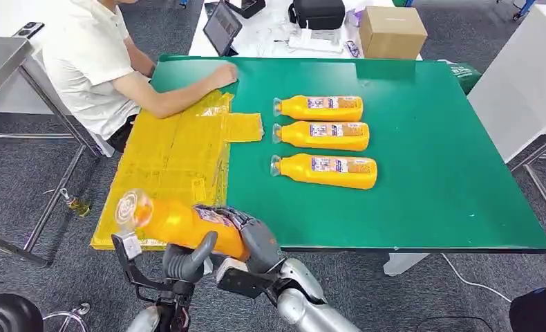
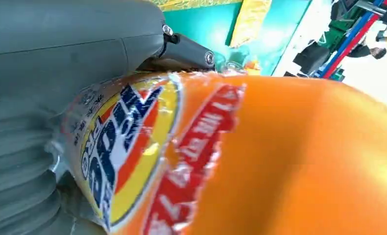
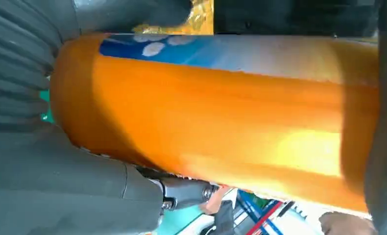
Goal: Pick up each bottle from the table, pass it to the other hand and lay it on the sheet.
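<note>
We see an orange bottle held in the air at the near edge of the green table, lying almost level with its clear cap end toward the robot's left, over the near end of the yellow sheet. Both hands are on it: the right hand wraps the labelled base end, and the left hand comes up under the middle of the body with its thumb against the front. In the left wrist view the bottle's label sits close against the grey thumb, and in the right wrist view the orange body runs across between the dark fingers. Three more bottles lie side by side on the bare table to the right of the sheet, caps pointing toward it. A person sits at the far left corner, one hand resting at the sheet's far end.
</note>
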Controlling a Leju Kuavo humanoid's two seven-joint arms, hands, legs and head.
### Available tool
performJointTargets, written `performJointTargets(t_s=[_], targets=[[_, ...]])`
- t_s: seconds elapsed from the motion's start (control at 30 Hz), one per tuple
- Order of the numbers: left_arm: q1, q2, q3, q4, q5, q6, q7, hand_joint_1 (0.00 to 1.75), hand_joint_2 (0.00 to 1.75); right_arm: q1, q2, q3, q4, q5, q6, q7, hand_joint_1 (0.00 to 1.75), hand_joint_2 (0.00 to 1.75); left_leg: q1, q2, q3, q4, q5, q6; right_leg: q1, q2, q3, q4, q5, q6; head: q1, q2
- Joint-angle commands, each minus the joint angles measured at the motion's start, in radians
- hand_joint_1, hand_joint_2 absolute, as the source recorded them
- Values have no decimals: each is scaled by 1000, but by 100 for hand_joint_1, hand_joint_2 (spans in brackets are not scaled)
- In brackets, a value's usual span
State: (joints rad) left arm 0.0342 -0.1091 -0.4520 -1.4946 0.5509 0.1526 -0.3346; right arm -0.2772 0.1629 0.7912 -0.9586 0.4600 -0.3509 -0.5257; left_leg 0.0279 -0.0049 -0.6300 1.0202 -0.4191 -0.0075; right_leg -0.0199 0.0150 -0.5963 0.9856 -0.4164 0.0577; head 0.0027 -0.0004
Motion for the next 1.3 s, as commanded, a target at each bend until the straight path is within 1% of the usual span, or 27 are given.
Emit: performJointTargets(t_s=[0.03,0.1,0.17,0.2,0.23,0.27,0.3,0.33,0.37,0.4,0.43,0.47,0.53,0.6,0.7,0.77,0.8,0.83,0.9,0.93,0.97,1.03,1.1,1.17,1.2,1.23,1.3], targets=[[7,-3,18,-58,12,-56,-16,175,175,49,8,31,44,-39,6,-6,0,0,0,-1,3,-1,-1,2,0,-2,4,-1,-2,-2,0,0],[32,-3,66,-89,-10,-29,-48,175,175,83,-4,-6,19,-38,-58,-34,0,0,0,-1,6,-1,-2,3,1,-3,7,-1,-3,-3,0,0],[38,8,112,-97,-90,54,-77,175,175,104,-23,-47,-10,-33,-130,-58,0,0,0,-2,4,-1,-2,2,1,-4,5,-1,-2,-2,0,0],[28,27,141,-77,-201,153,-99,175,175,122,-32,-89,-34,-33,-205,-82,0,0,0,-2,7,-2,-2,3,1,-5,8,-2,-3,-4,0,0],[20,36,155,-61,-288,224,-126,175,175,132,-35,-113,-46,-34,-244,-92,0,0,0,-2,3,-1,-1,2,0,-3,4,-1,-1,-2,0,0],[0,44,184,-19,-469,373,-181,175,175,144,-38,-155,-64,-20,-326,-109,0,0,0,-3,6,-2,-1,2,1,-5,7,-2,-3,-3,0,0],[-17,52,218,25,-582,443,-196,175,175,181,2,-313,-97,105,-347,-147,0,0,-1,-2,3,-2,0,1,0,-3,3,-1,-1,-2,0,0],[-28,62,230,49,-651,479,-216,175,175,190,18,-377,-107,137,-347,-166,0,0,-1,-3,7,-3,-1,2,0,-5,7,-2,-2,-3,0,0],[-35,74,231,71,-797,542,-218,175,175,213,54,-493,-163,214,-347,-172,0,0,-1,-3,4,-3,0,2,0,-5,5,-1,-1,-3,0,0],[-35,72,237,67,-803,540,-214,175,175,209,49,-493,-160,209,-347,-172,0,0,-1,-2,2,-2,0,1,0,-3,3,-1,-1,-2,0,0],[-35,72,237,67,-803,540,-214,175,175,209,49,-493,-160,209,-347,-172,0,0,-1,-3,5,-3,0,2,0,-5,6,-1,-2,-4,-1,0],[-36,84,225,68,-880,534,-202,175,175,220,65,-553,-203,266,-347,-172,0,0,-1,-4,3,-2,0,2,0,-5,4,0,-2,-3,0,0],[-37,90,217,66,-932,537,-192,175,175,223,72,-580,-218,295,-347,-172,0,0,-1,-2,1,-1,0,1,-1,-3,2,0,-1,-2,0,0],[-39,111,189,51,-1108,538,-144,175,175,229,95,-649,-258,385,-347,-172,0,0,-1,-2,3,-2,0,2,0,-4,5,-1,-2,-3,0,0],[-55,141,168,78,-1302,504,-46,175,175,225,95,-656,-267,389,-347,-172,0,0,-1,-2,1,-1,1,1,-1,-3,2,0,-1,-2,0,0],[-68,153,164,108,-1359,495,-26,175,175,226,101,-661,-275,410,-347,-172,0,0,-1,-2,2,-1,0,1,-1,-3,2,0,-1,-2,0,0],[-102,170,154,171,-1460,442,41,175,175,223,107,-655,-278,427,-347,-172,0,0,-1,-2,3,-2,0,1,0,-4,4,-1,-2,-3,0,0],[-102,170,154,171,-1460,442,41,175,175,223,107,-655,-278,427,-347,-172,0,0,-1,-2,6,-2,-1,2,0,-5,7,-1,-3,-4,1,0],[-160,180,144,252,-1504,386,75,175,175,218,112,-635,-271,426,-347,-172,0,0,-1,-1,5,-2,0,1,0,-3,5,-1,-1,-4,0,0],[-160,180,144,252,-1504,386,75,175,175,218,112,-635,-271,426,-347,-172,0,0,-1,-1,1,-2,1,0,-1,-3,1,0,0,-2,0,0],[-235,199,111,347,-1566,247,150,175,175,214,112,-615,-272,414,-347,-172,0,0,-1,-3,4,-3,1,1,0,-5,4,-1,-1,-4,0,0],[-262,197,113,364,-1564,231,154,175,175,216,117,-616,-273,419,-347,-172,0,0,0,-4,3,-2,2,1,0,-6,3,-1,-1,-3,0,0],[-317,191,114,439,-1550,157,178,175,175,213,115,-598,-269,403,-347,-172,0,0,0,-4,3,-2,2,1,0,-6,3,-1,-1,-3,0,0],[-317,191,114,439,-1550,157,178,175,175,213,115,-598,-269,403,-347,-172,0,0,0,-4,3,-1,2,1,1,-6,4,-1,-1,-3,0,0],[-317,191,114,439,-1550,157,178,175,175,213,115,-598,-269,403,-347,-172,0,0,0,-1,1,-1,2,0,0,-2,0,0,0,-2,-1,0],[-317,191,114,439,-1550,157,178,175,175,213,115,-598,-269,403,-347,-172,0,0,0,-2,4,-2,1,1,0,-4,4,-1,-1,-3,1,0],[-378,180,107,513,-1547,78,219,175,175,211,112,-580,-265,377,-347,-172,0,0,-1,-1,5,-2,1,1,0,-3,6,-1,-1,-3,0,0]])
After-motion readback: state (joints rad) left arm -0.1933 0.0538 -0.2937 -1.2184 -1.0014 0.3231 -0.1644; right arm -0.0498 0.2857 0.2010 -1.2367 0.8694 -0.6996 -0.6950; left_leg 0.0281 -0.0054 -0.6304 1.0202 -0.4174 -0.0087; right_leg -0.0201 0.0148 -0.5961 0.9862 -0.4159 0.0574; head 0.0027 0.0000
